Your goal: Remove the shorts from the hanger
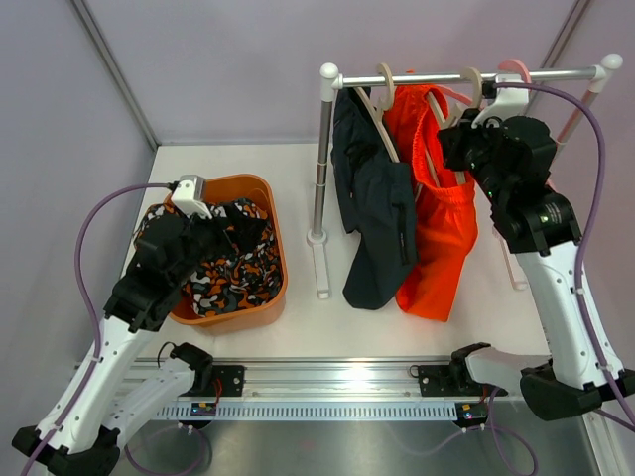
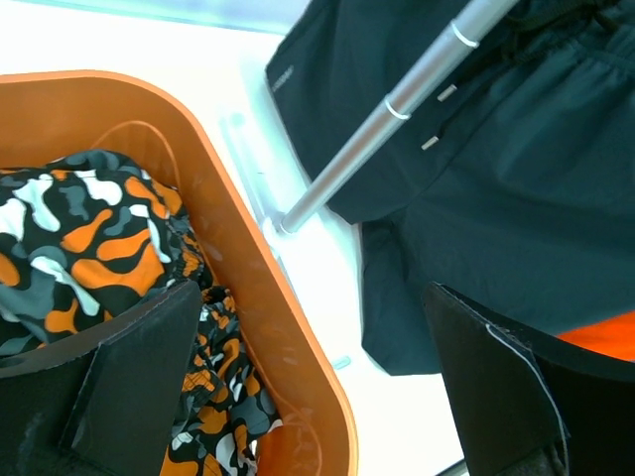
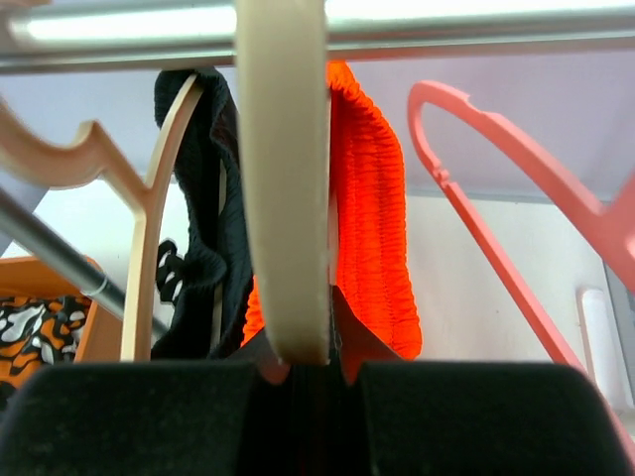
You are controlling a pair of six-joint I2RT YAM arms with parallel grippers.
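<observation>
one shorts in the basket, two on the rail

your right gripper is up at the rail. its two black fingers are squeezed in on the upper middle of the cream hanger, and a bit of orange cloth shows at the pinch. the orange shorts hang on that hanger, right behind it. just beside them the navy shorts hang on a wooden hanger. on the other side a pink hanger hangs on the same rail.

your left gripper is up above the basket. its fingers are wide apart and hold nothing. one finger is over the inside of the basket and the other is out past its rim. the camo shorts lie bunched up inside the basket. past the rim, the pole of the rack stands on the white table, and the navy shorts hang down beside it. from the top view, the basket sits on the left side of the table, apart from the rack.
</observation>
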